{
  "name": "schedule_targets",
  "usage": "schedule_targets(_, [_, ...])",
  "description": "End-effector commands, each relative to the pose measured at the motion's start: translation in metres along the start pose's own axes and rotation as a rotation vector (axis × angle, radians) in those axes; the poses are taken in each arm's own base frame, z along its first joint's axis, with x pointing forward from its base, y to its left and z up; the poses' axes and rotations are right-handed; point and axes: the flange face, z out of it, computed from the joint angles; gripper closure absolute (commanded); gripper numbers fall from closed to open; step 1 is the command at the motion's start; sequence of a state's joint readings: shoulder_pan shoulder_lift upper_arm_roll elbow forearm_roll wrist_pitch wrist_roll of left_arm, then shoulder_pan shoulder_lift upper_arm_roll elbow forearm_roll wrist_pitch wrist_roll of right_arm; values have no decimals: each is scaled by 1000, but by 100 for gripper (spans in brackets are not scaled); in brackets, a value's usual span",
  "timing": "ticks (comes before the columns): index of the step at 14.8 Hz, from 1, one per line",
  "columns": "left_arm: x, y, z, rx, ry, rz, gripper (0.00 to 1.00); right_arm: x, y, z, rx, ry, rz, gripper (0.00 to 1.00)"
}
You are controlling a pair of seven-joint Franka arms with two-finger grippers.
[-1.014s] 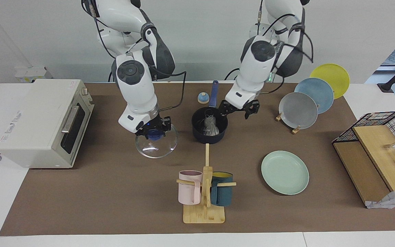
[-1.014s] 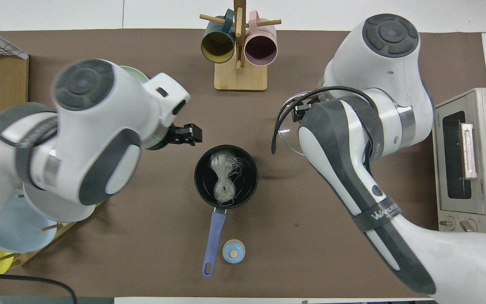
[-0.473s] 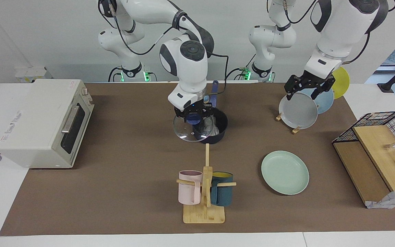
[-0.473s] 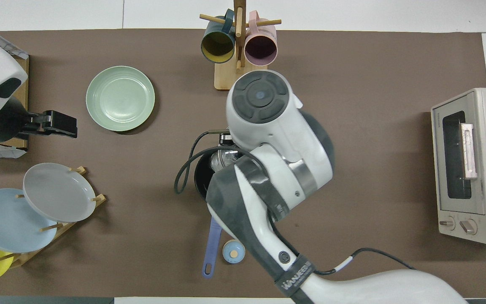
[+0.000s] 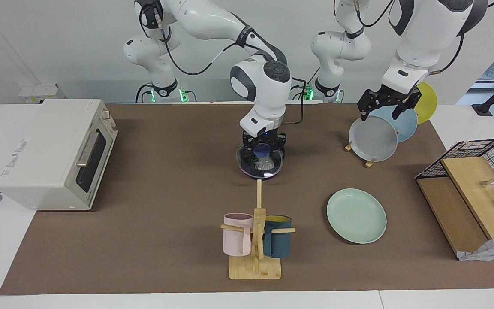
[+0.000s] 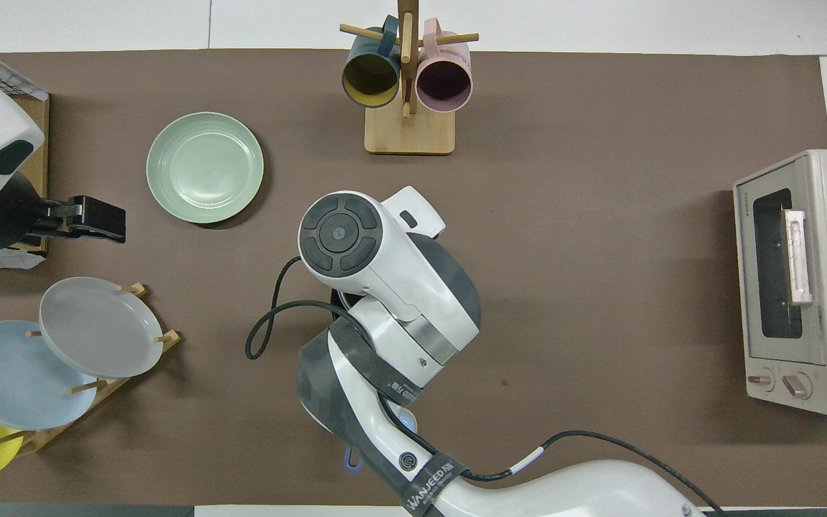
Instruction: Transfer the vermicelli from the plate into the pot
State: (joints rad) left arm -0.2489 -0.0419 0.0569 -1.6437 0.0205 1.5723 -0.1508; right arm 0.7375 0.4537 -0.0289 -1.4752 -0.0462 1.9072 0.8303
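The pot (image 5: 259, 174) stands mid-table with a glass lid (image 5: 249, 165) held just above its mouth. Through the glass I see a whitish bundle of vermicelli (image 5: 265, 163) inside. My right gripper (image 5: 262, 150) is shut on the lid's blue knob, directly over the pot. In the overhead view the right arm hides the pot, and only the handle's tip (image 6: 351, 459) shows. The mint-green plate (image 5: 356, 216) (image 6: 204, 167) lies bare, toward the left arm's end. My left gripper (image 5: 380, 115) (image 6: 115, 219) hangs open and holds nothing, up over the plate rack.
A plate rack (image 5: 369, 163) holds grey, light blue and yellow plates. A mug tree (image 5: 255, 240) with a pink and a teal mug stands farther from the robots than the pot. A toaster oven (image 5: 54, 152) and a wire basket (image 5: 487, 154) with wooden boards occupy the table's two ends.
My right arm carried the glass lid from beside the pot to just above the pot's mouth. My left arm pulled away from the pot and rose over the plate rack.
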Motion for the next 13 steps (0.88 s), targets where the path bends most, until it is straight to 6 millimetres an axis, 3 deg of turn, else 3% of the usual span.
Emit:
schedule_targets(1, [-7,-3,-7,30,-32,-20,0,-10,-5,-6,6,16,28,67])
schedule_targets(6, [-7,-22,-30,-51,-68,-63,0,-20,-6,3,-3,-5,34,67])
schedule_targets(13, [-8,-26,-13,-49,-70,-61,0,-28,-9,3,-11,-23,60,67])
